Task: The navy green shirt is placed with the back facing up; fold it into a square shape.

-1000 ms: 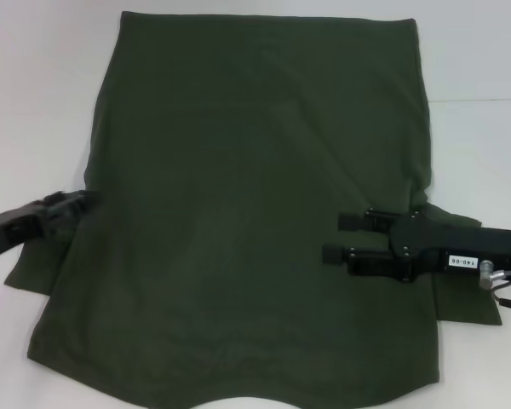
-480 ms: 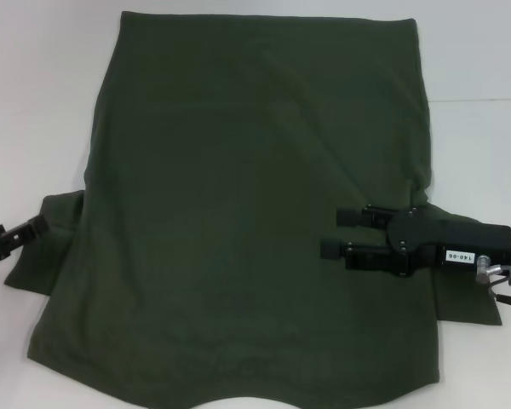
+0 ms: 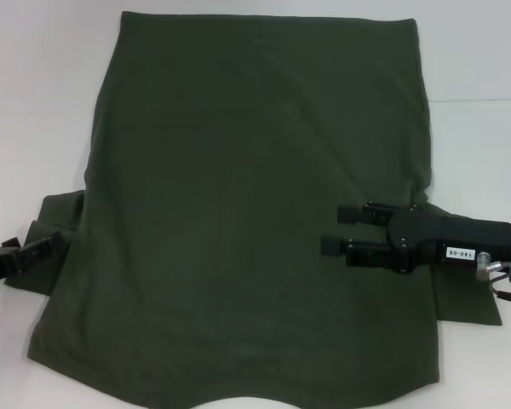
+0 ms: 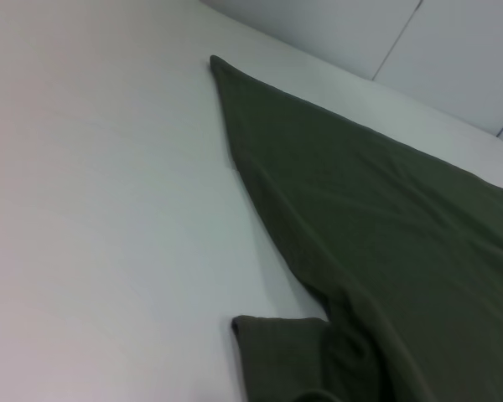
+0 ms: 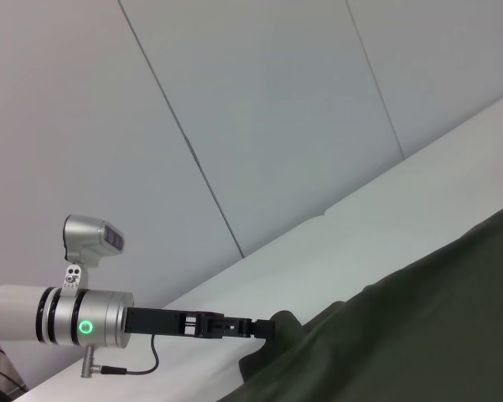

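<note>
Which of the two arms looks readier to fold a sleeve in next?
Probably the left: the left gripper sits at the navy green shirt's sleeve, while the right gripper hangs open above the body.

The head camera looks steeply down over the whole shirt (image 3: 255, 213). The left wrist camera sits low, skimming along the shirt's edge beside its own arm. The right wrist camera looks across the shirt toward the left gripper (image 5: 264, 327) opposite.

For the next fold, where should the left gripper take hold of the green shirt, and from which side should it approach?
Probably the left sleeve, which sticks out flat from the navy green shirt on the robot's left. The left gripper is already at its outer edge, so coming in from the left, low over the white table, looks best.
</note>
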`<state>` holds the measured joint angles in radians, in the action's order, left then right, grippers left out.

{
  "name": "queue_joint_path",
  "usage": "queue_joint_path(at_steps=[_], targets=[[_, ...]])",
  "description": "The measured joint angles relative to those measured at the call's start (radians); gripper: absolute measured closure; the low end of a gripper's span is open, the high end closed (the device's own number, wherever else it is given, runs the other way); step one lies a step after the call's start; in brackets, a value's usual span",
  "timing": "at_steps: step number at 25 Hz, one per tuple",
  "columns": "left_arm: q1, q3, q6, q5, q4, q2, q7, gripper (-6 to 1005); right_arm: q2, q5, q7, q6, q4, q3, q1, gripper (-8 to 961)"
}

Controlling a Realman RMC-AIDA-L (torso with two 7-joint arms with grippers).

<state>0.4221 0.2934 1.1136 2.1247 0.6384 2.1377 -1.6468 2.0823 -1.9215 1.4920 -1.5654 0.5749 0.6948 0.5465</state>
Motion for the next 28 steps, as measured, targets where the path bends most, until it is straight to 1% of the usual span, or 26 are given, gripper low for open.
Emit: queue_joint_path(at_steps=[10, 28], targets=[[0.007, 0.024, -0.015, 0.003, -0.006, 0.001, 0.012, 98, -0.002, -0.001, 0.002, 0.012, 0.000, 0.000, 0.003, 118], [0.007, 0.026, -0.002, 0.026, 0.006, 0.001, 0.004, 99, -0.001, -0.001, 0.002, 0.015, -0.001, 0.000, 0.006, 118]])
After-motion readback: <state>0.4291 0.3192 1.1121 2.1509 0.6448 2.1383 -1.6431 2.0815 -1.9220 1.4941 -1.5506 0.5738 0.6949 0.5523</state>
